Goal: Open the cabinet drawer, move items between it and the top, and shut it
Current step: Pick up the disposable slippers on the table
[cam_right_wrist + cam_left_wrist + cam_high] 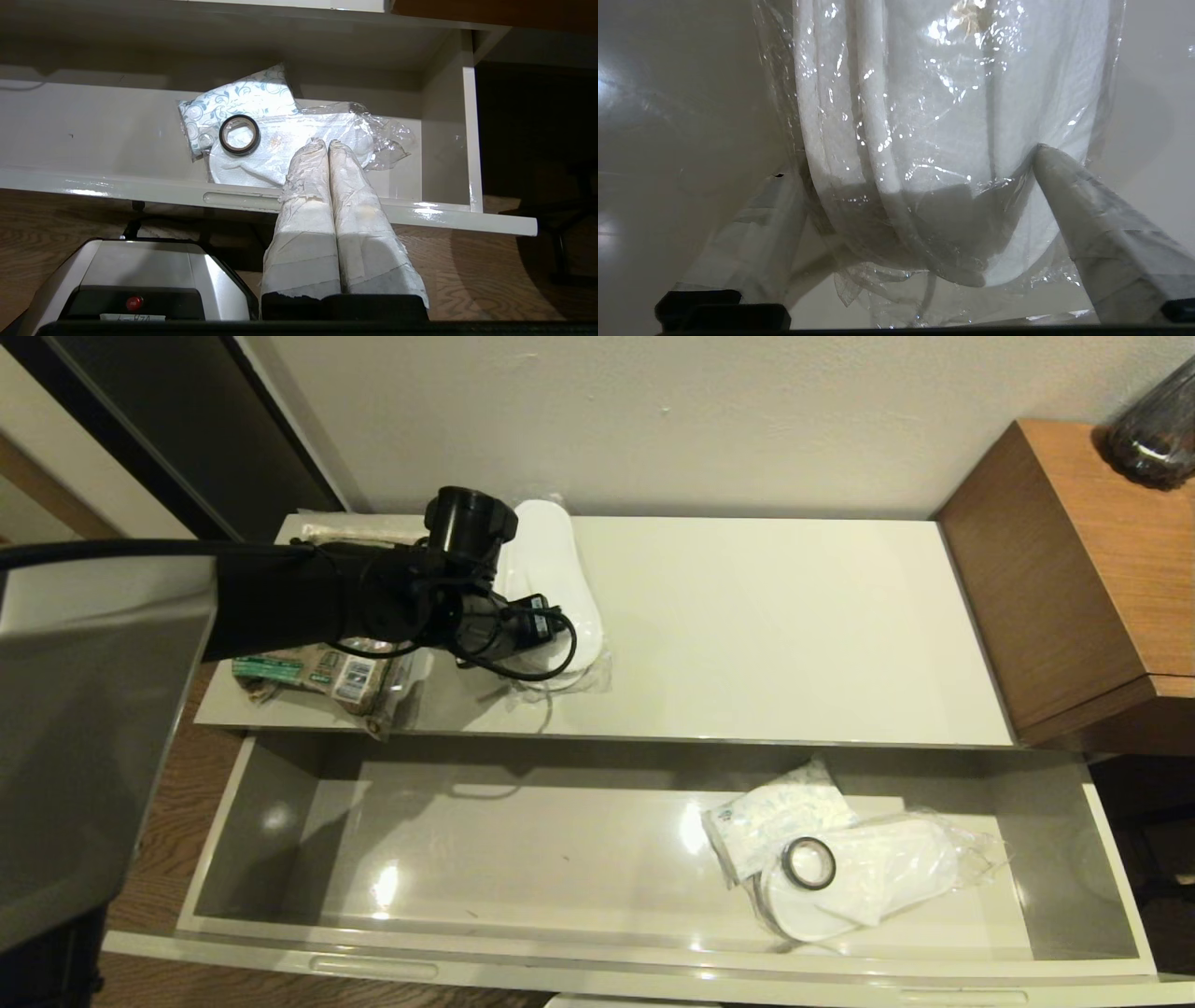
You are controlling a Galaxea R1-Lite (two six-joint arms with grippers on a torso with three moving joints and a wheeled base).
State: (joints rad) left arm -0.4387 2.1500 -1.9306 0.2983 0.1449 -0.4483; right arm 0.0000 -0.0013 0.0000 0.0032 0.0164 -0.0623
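The cabinet drawer (523, 859) stands pulled fully out below the top (775, 625). One clear-wrapped pair of white slippers (560, 588) lies on the top. My left gripper (910, 163) is open right over their near end, one taped finger (1083, 210) on the wrap and the other beside the pack. A brown-and-green packet (317, 674) lies at the top's front left, partly under the left arm. In the drawer's right half lies a second slippers pack (878, 877) with the black tape roll (808, 863) on it. My right gripper (327, 145) is shut and holds nothing, low before the drawer front.
A small white patterned sachet (775, 810) lies in the drawer behind the tape roll. A taller brown wooden unit (1083, 569) stands to the right of the top, with a dark glass object (1153, 429) on it. The robot's grey base (140, 275) is below the drawer front.
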